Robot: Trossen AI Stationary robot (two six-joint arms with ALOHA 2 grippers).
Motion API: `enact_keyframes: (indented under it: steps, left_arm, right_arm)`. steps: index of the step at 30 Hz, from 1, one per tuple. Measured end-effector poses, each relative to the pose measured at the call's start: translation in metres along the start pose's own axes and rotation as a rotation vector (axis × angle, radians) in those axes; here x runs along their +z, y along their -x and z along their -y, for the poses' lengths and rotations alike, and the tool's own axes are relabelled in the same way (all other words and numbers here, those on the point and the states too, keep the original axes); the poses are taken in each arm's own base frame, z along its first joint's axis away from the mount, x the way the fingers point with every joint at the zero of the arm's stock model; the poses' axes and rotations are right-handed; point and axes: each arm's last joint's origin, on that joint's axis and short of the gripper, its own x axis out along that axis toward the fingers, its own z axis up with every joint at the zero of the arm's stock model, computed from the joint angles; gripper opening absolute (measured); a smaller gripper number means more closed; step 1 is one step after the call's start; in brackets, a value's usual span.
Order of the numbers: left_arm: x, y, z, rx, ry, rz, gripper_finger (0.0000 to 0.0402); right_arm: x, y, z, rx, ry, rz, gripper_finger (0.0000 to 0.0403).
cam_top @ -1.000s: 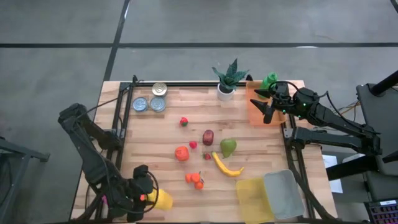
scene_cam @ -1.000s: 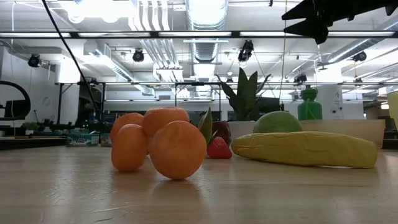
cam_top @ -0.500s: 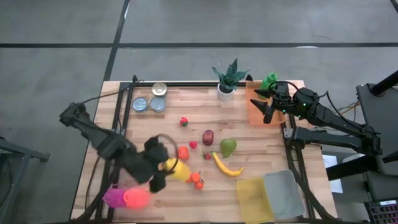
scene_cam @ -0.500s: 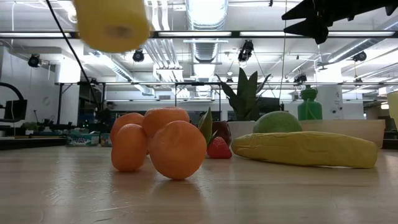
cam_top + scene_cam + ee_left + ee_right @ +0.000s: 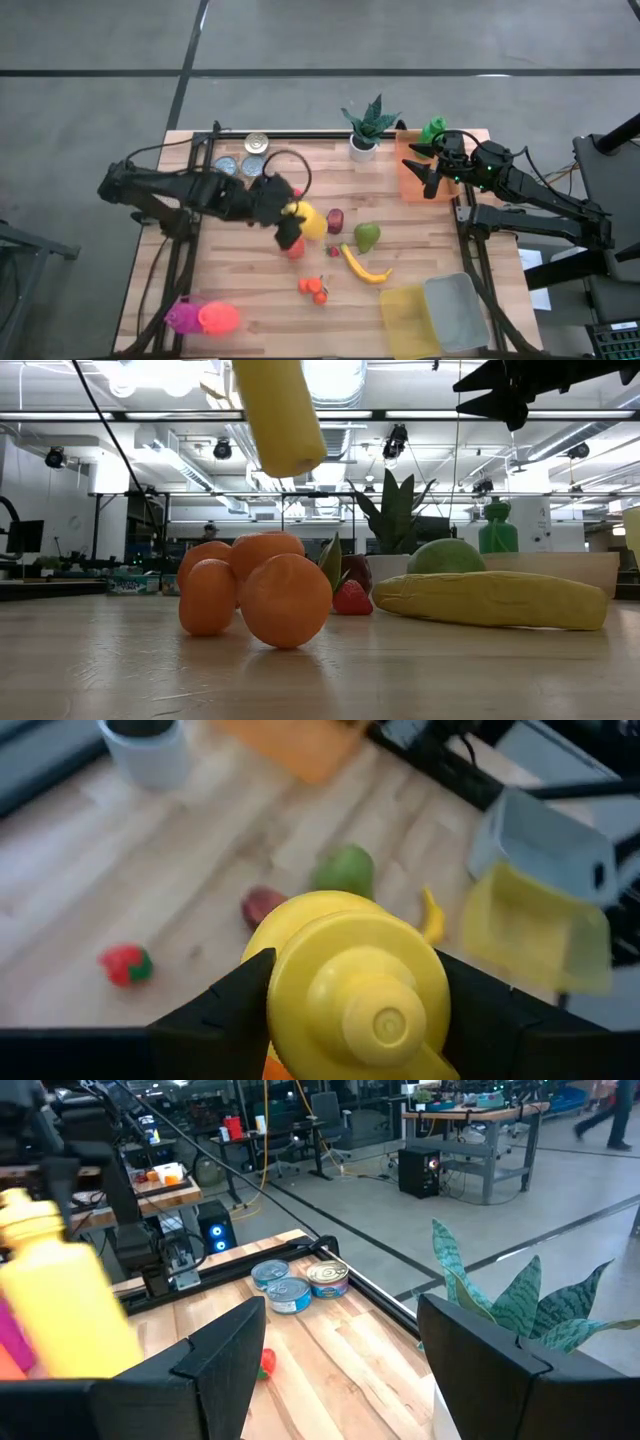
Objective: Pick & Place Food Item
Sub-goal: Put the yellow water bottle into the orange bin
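Gripping a yellow mustard bottle (image 5: 308,219), the left tool (image 5: 291,222) is hanging above the middle of the wooden table (image 5: 420,250), its two fingers (image 5: 215,1010) clamped on the bottle's sides. In the left wrist view the bottle's cap end is pointing at the camera. In the low view the bottle (image 5: 277,415) is hanging clear of the tabletop, tilted, above the mandarin cluster (image 5: 255,595).

Taking the potted plant (image 5: 367,128) at the far edge as the landmark:
- The bottle is hanging toward the near-left of the plant, just beside a dark red fruit (image 5: 334,220).
- A green pear (image 5: 367,237) is lying on the near side of the plant, and a yellow banana (image 5: 364,267) is lying nearer still.
- A small red strawberry (image 5: 296,195) is lying left of the plant; the bottle is above the table just on the near side of it.
- Three tin cans (image 5: 246,160) are standing well to the plant's left.
- An orange tray (image 5: 419,170) is lying just to the plant's right.

The right tool (image 5: 428,168) is hovering over the orange tray, its fingers standing apart with nothing between them. A yellow bin (image 5: 412,320) and a grey bin (image 5: 458,312) are sitting at the near-right corner of the table, well apart from the plant.
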Motion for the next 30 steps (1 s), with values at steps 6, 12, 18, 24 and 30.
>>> enact_keyframes:
  steps: [6, 12, 18, 24, 30]
  left_arm:
    - [0.029, -0.015, -0.034, 0.033, -0.006, 0.015, 0.0221]
    - [0.057, -0.025, -0.080, 0.058, -0.031, 0.013, 0.0221]
    - [0.069, -0.036, -0.112, 0.034, -0.062, 0.022, 0.0221]
    - [0.068, -0.062, -0.121, -0.004, -0.052, 0.008, 0.0221]
    - [0.061, -0.103, -0.122, -0.020, -0.050, -0.109, 0.0221]
  right_arm:
    - [0.000, 0.000, 0.000, 0.000, 0.000, 0.000, 0.0260]
    - [0.000, 0.000, 0.000, 0.000, 0.000, 0.000, 0.0260]
    - [0.000, 0.000, 0.000, 0.000, 0.000, 0.000, 0.0260]
    - [0.000, 0.000, 0.000, 0.000, 0.000, 0.000, 0.0260]
    - [0.000, 0.000, 0.000, 0.000, 0.000, 0.000, 0.0260]
